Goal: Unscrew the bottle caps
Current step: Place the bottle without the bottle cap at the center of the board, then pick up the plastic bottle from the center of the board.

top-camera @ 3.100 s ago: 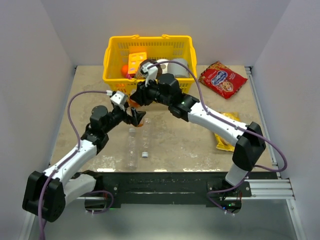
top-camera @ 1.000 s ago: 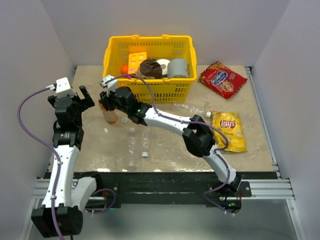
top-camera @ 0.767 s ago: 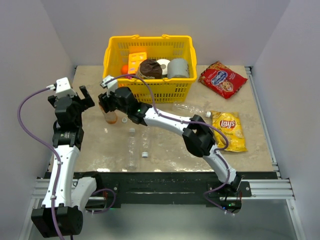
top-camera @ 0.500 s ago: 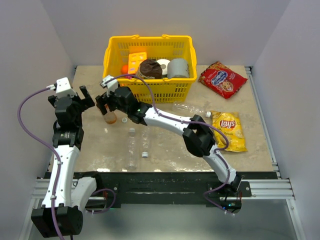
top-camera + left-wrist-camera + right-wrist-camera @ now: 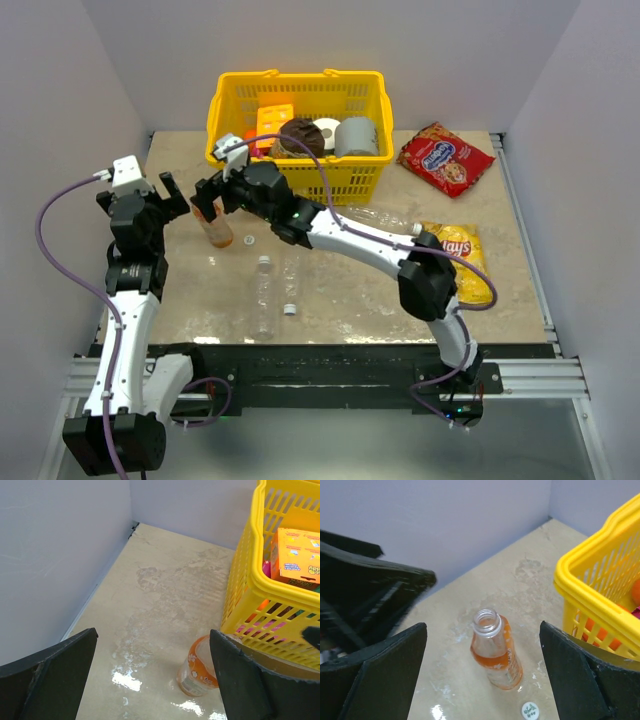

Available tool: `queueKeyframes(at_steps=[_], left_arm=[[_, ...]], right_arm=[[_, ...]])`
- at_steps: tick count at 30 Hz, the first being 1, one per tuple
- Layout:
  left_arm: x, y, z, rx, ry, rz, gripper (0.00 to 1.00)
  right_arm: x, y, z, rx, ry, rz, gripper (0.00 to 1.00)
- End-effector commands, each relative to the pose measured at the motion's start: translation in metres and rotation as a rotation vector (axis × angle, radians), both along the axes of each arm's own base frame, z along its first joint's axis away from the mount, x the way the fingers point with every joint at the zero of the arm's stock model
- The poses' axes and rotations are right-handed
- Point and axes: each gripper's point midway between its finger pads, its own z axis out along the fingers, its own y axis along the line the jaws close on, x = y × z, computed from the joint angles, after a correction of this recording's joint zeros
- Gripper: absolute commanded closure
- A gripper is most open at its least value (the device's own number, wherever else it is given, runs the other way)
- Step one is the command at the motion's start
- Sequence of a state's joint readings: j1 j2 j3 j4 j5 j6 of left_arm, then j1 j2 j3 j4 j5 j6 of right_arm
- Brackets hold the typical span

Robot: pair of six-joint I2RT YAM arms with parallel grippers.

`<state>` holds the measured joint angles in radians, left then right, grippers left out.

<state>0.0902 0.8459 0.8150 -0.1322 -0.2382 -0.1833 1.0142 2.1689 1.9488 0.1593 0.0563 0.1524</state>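
Looking through the right wrist view, I see the orange bottle (image 5: pixel 495 655) standing upright on the table (image 5: pixel 350 290), mouth uncapped, just left of the yellow basket (image 5: pixel 228 100). One bottle cap (image 5: pixel 530 710) lies just right of it. My right hand (image 5: pixel 210 200) and left hand (image 5: pixel 153 635) are both released, grasping nothing.

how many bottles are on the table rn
4. The orange bottle stands uncapped by the basket's front left corner. Two clear bottles lie side by side mid-table. A third clear bottle lies right of them, partly behind the right arm.
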Motion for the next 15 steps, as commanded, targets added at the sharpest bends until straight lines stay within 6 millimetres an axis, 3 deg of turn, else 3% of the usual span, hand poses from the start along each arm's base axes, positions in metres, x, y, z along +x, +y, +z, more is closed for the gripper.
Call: queueKeyframes(at_steps=[1,6,7,9,10,12,13,15], left_arm=[[0.002,-0.003,0.017,0.006,-0.071,-0.013,0.0],[0.008,-0.002,0.04,0.014,-0.109,-0.007,0.0],[0.007,-0.002,0.057,0.002,-0.137,0.004,0.0],[0.013,-0.005,0.071,-0.014,-0.155,-0.004,0.0],[0.016,-0.012,0.093,-0.018,-0.198,-0.042,0.0],[0.026,-0.023,0.107,-0.028,-0.221,-0.097,0.0],[0.03,-0.037,0.127,-0.03,-0.26,-0.165,0.0],[0.041,-0.048,0.136,-0.034,-0.281,-0.224,0.02]], right_arm=[[-0.025,-0.033,0.065,0.118,-0.007,0.004,0.03],[-0.046,-0.07,0.019,0.036,0.18,-0.057,0.05],[-0.052,-0.08,0.005,0.015,0.216,-0.068,0.06],[-0.064,-0.088,-0.024,-0.01,0.317,-0.072,0.07],[-0.069,-0.09,-0.03,-0.013,0.346,-0.065,0.09],[-0.079,-0.094,-0.043,-0.009,0.432,-0.067,0.1],[-0.085,-0.096,-0.055,-0.023,0.471,-0.06,0.11],[-0.093,-0.097,-0.074,-0.028,0.542,-0.07,0.12]])
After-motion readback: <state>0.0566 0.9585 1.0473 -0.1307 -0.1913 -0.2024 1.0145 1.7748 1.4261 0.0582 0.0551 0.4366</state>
